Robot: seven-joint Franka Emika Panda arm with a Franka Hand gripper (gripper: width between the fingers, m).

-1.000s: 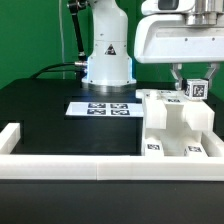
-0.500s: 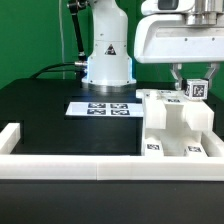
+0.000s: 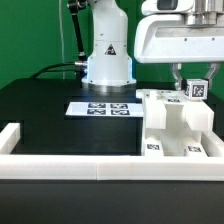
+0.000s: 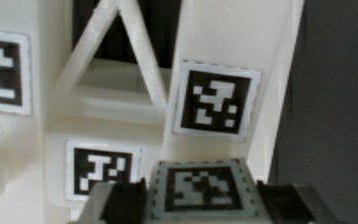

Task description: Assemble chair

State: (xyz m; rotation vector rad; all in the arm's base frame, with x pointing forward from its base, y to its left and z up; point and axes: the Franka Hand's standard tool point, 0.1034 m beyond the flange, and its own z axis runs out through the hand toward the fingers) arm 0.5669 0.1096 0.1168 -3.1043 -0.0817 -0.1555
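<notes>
The chair is a chunky white structure of joined tagged pieces at the exterior view's right, against the border wall. My gripper hangs right above its top and is shut on a small white tagged chair piece, which is at the structure's upper edge. In the wrist view the held piece shows its tag between the two dark fingers, with my gripper closed on its sides. Behind it stand tagged white chair slabs. Whether the piece touches the structure is hidden.
The marker board lies on the black table in front of the robot base. A long white border wall runs along the front and up the exterior view's left side.
</notes>
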